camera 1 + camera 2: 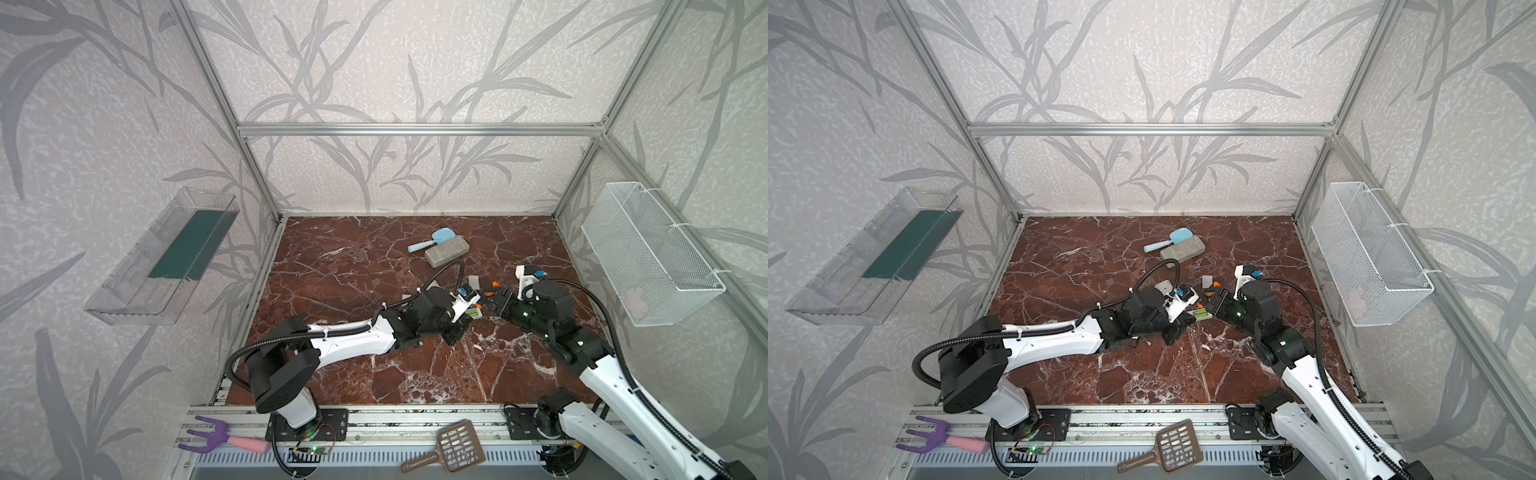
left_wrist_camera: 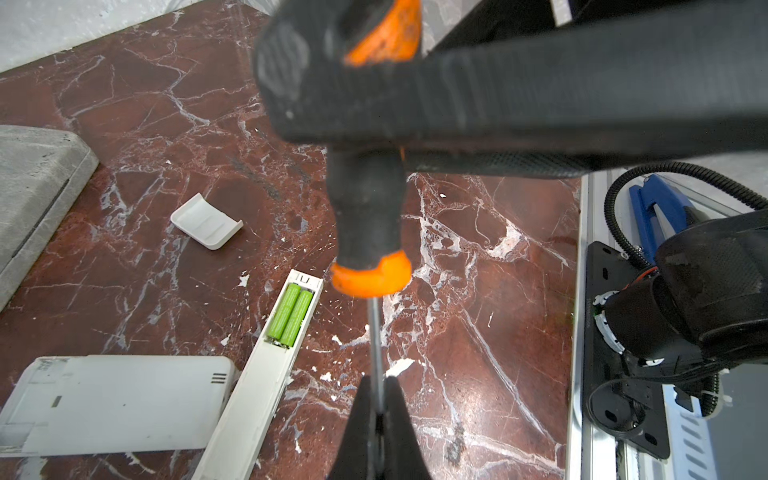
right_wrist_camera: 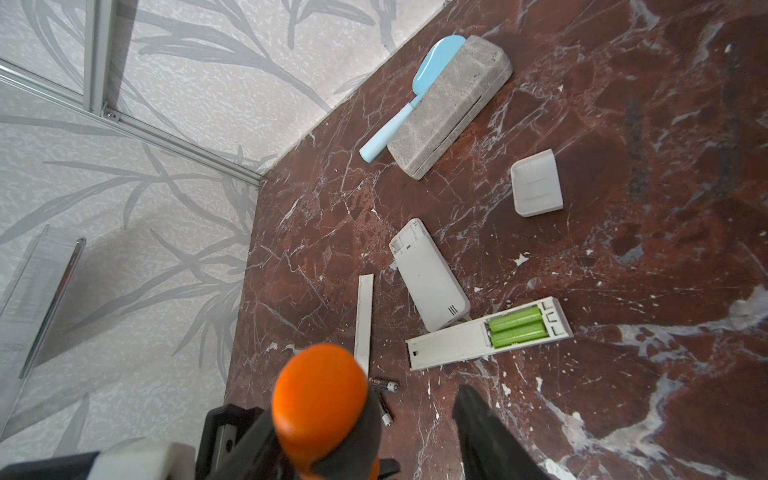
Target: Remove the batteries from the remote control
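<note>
Batteries (image 3: pixel 517 326), lime green, lay side by side in the open remote (image 3: pixel 449 343) on the counter (image 3: pixel 623 124). Left end effector (image 2: pixel 376 411) was clamped on the screwdriver (image 2: pixel 368 216) shaft; right end effector (image 1: pixel 494 302) stood parted around its orange handle.

You see two lime-green batteries (image 3: pixel 516 326) side by side in the open bay of the slim white remote control (image 3: pixel 446 345), lying back up; two dark batteries (image 3: pixel 385 385), silver-ended, lie loose nearby.

Bright even light, soft shadows; close screwdriver (image 2: pixel 365 208) blurred, top-view edges bowed.
</note>
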Robot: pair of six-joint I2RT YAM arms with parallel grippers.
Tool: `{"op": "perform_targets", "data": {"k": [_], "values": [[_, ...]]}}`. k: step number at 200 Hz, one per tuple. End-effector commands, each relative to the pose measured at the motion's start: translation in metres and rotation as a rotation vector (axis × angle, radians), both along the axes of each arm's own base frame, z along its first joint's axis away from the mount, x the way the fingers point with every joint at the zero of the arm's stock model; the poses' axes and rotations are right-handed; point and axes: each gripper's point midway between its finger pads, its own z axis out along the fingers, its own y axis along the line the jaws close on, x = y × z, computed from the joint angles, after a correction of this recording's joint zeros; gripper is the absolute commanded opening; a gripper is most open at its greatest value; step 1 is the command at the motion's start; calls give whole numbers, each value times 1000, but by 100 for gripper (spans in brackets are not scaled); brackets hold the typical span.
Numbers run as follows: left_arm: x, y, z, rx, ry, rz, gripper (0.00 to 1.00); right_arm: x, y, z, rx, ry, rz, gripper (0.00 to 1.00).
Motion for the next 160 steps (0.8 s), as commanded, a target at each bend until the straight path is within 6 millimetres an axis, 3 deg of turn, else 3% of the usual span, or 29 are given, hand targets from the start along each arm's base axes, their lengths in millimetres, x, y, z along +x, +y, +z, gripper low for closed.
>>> {"op": "perform_targets", "data": {"k": [1, 75, 88, 110, 117, 139, 160], "values": [[2, -2, 23, -23, -63, -16, 0, 4, 5, 6, 36, -20, 10, 60], [1, -3, 23, -16, -78, -33, 0, 12, 19, 0, 52, 5, 61, 49], [1, -3, 23, -15, -78, -35, 0, 13, 21, -2, 53, 11, 72, 36], [2, -2, 21, -8, -78, -28, 0, 14, 25, -4, 46, 4, 97, 1], [4, -1, 19, -2, -73, -15, 0, 15, 25, -3, 38, -6, 102, 0], [10, 6, 19, 7, -50, 43, 28, 19, 15, -4, -40, -41, 73, 0], [22, 21, 12, 0, 35, 157, 40, 23, -2, -4, -168, -93, 24, 0]]}}
